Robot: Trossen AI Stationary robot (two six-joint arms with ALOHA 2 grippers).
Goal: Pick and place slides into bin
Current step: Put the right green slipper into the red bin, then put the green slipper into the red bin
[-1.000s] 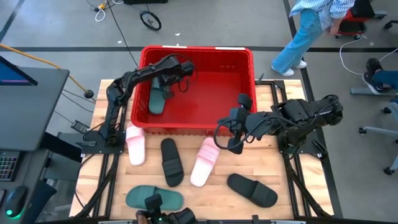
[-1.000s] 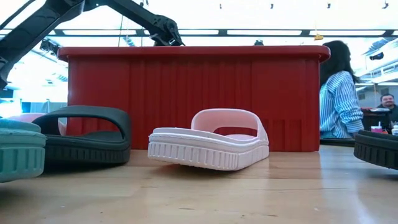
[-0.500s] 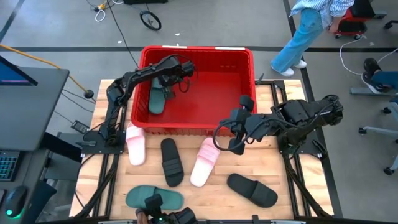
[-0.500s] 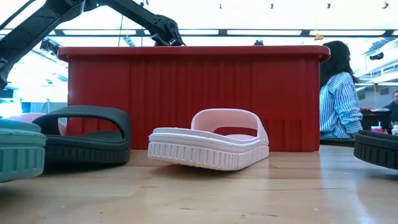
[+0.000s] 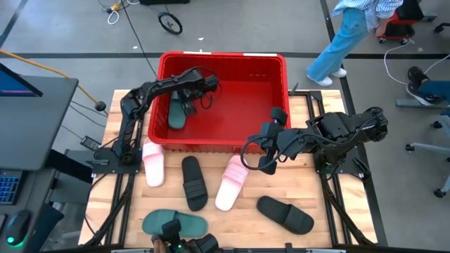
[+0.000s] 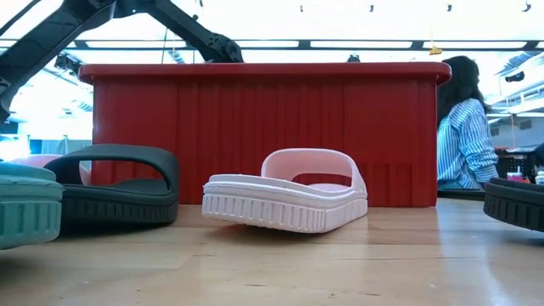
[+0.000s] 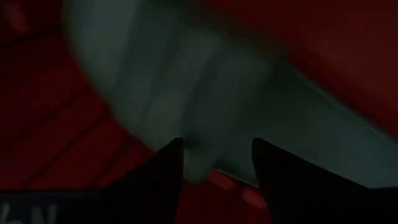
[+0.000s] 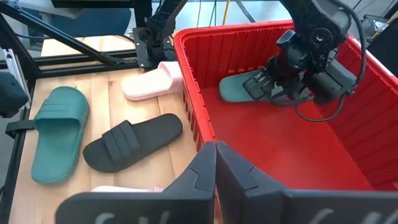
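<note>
Left gripper [image 5: 188, 105] spread open over green slide [image 5: 176, 114] inside red bin [image 5: 278, 65], right gripper [image 5: 254, 156] pinched together above pink slide [image 5: 230, 183].

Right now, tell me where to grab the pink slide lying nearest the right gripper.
Take the pale pink slide by its wide strap, which arches clear of the footbed and leaves room for a finger under it. Probably come straight down with the right gripper, since the slide lies flat, sole down, just below it on the table.

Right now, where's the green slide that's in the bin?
In the high view, the green slide lies on the floor of the bin against its left wall, with the left end effector directly above it.
</note>
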